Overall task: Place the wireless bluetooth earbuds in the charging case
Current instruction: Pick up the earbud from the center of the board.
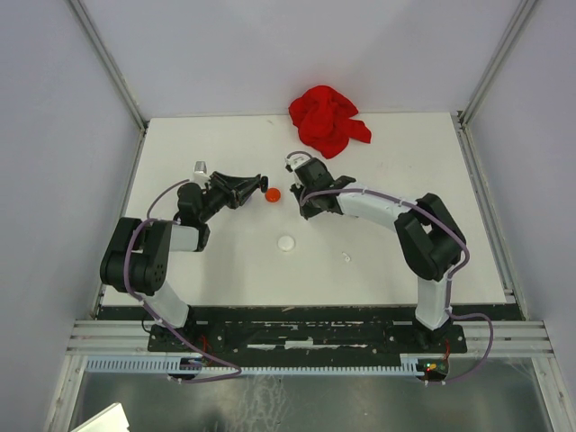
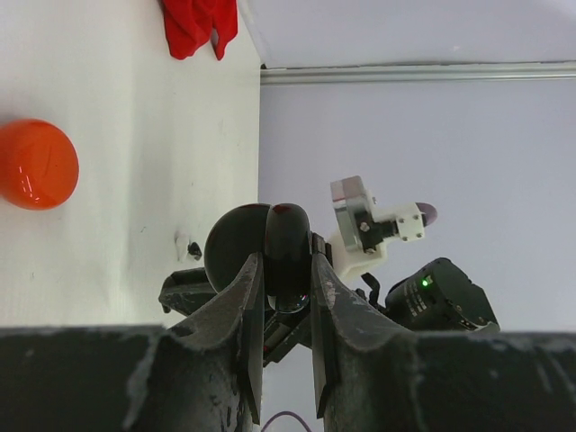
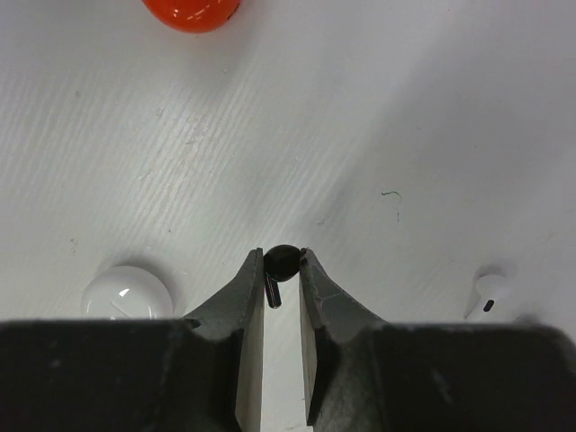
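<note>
Top view: a white tabletop (image 1: 405, 180) carries a red cloth (image 1: 326, 120) at the back. An orange disc (image 1: 273, 193) lies between the two arms, with a white disc (image 1: 286, 242) and a white earbud (image 1: 346, 257) nearer.

Left wrist view: the left fingers (image 2: 247, 301) are clamped on a round black charging case (image 2: 270, 243).

Right wrist view: the right fingers (image 3: 245, 306) pinch a black earbud (image 3: 281, 261).

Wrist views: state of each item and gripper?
black earbud: pinched in right gripper.
black case: clamped in left gripper, apparently open.
white earbud: loose on table.
orange case: shut, on table.
white case: shut, on table.
red cloth: crumpled.
</note>
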